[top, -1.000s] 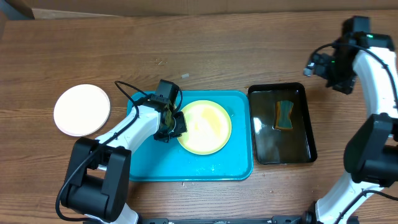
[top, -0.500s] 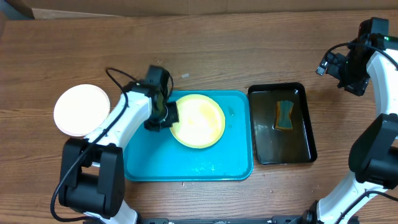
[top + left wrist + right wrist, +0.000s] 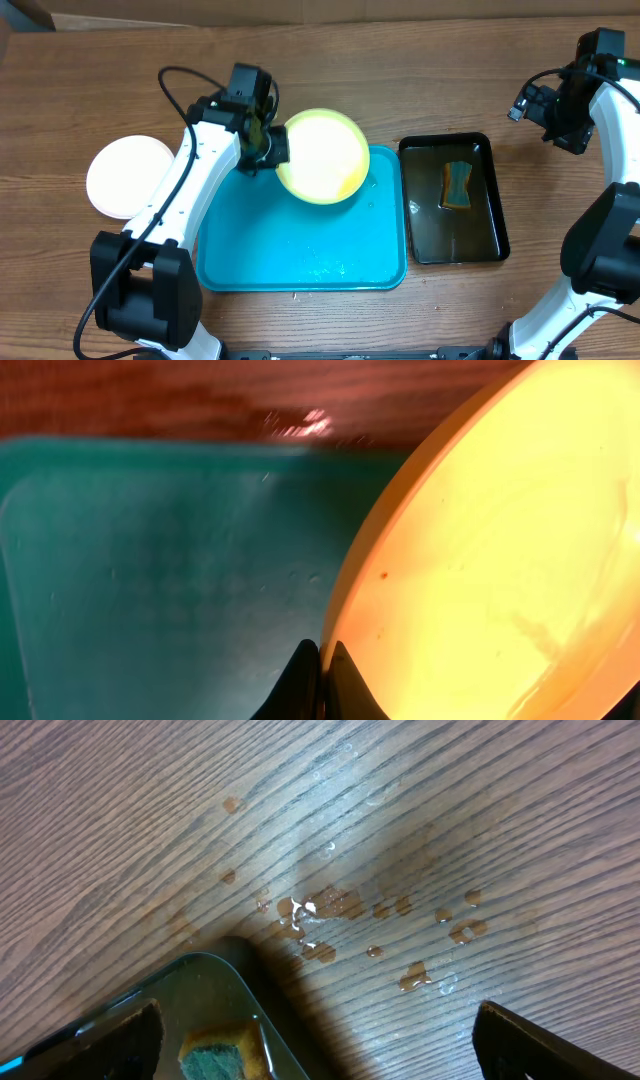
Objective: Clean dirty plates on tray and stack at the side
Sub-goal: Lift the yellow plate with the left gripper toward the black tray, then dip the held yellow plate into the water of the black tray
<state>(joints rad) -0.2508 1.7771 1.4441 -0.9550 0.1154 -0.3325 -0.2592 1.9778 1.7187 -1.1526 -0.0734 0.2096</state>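
My left gripper (image 3: 268, 150) is shut on the left rim of the pale yellow plate (image 3: 322, 155) and holds it tilted above the far edge of the turquoise tray (image 3: 300, 255). In the left wrist view the fingers (image 3: 322, 670) pinch the plate's rim (image 3: 500, 560) over the tray (image 3: 150, 580). A white plate (image 3: 130, 177) lies on the table left of the tray. My right gripper (image 3: 533, 100) is open and empty at the far right, above bare wood (image 3: 320, 1050).
A black tray (image 3: 497, 235) holding water and a yellow-green sponge (image 3: 458, 185) stands right of the turquoise tray. Its corner and the sponge (image 3: 225, 1055) show in the right wrist view. Water drops (image 3: 330, 905) lie on the wood near it.
My left gripper has lifted the yellow plate off the tray and carried it toward the far edge, tilting it. The right arm moved right early, then stayed still.
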